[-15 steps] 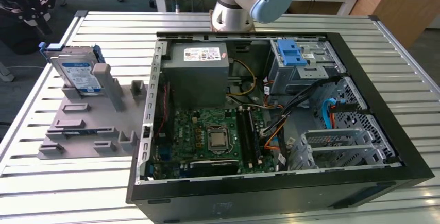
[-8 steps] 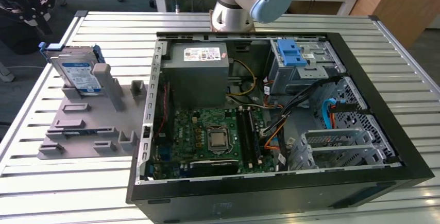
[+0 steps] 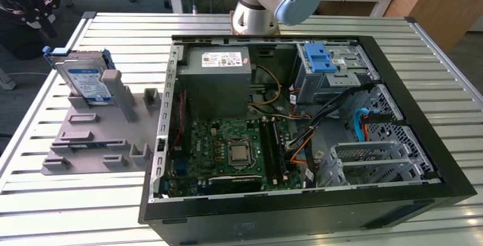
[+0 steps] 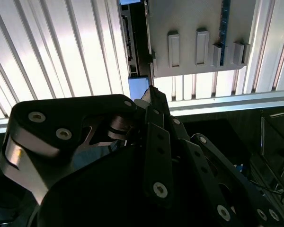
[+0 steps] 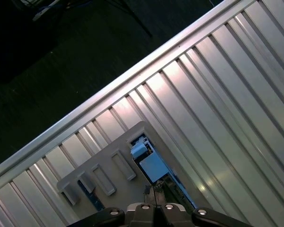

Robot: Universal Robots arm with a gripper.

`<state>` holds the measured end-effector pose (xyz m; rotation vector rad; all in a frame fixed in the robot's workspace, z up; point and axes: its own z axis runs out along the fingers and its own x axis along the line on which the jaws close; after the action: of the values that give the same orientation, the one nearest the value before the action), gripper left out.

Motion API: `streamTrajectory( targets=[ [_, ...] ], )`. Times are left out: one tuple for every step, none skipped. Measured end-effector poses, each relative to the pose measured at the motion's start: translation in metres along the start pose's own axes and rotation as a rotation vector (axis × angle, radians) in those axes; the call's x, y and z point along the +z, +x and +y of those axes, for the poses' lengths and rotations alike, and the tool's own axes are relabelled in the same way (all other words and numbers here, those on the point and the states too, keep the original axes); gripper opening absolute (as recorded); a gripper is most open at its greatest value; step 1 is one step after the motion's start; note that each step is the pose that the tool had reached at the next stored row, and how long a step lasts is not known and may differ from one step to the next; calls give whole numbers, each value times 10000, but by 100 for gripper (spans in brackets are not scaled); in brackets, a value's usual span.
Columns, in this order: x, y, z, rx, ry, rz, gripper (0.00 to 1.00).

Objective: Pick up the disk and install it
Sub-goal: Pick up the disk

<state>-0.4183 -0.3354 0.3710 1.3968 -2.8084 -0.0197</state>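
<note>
- Silver disk (image 3: 85, 79) stands on edge in the grey holder (image 3: 90, 133), on the table (image 3: 113, 31), at the exterior view's left of the open case (image 3: 422, 161).
- Your gripper (image 5: 154, 190) hangs above it, fingertips pressed together, holding nothing.
- You have the disk's top edge just below those tips.

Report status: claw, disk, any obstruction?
Claw shut, empty, above the disk. Disk upright in grey fixture, outside the computer case. Nothing seen between claw and disk.

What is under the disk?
A grey rack on the table holds the disk on edge. The disk's bottom edge is hidden behind the rack's posts, so its seating cannot be seen.
</note>
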Motion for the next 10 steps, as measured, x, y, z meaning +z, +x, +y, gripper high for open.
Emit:
streamTrajectory(
  targets=[
    [0, 0, 0, -4, 0, 0, 11],
    [0, 0, 0, -12, 0, -1, 11],
    [0, 0, 0, -27, 0, 0, 11],
    [0, 0, 0, -47, 0, 0, 11],
    [0, 0, 0, -70, 0, 0, 11],
    [0, 0, 0, -98, 0, 1, 11],
    [0, 0, 0, -127, 0, 1, 11],
    [0, 0, 0, -159, 0, 1, 11],
    [0, 0, 0, -195, 0, 2, 11],
    [0, 0, 0, -235, 0, 3, 11]
  ],
)
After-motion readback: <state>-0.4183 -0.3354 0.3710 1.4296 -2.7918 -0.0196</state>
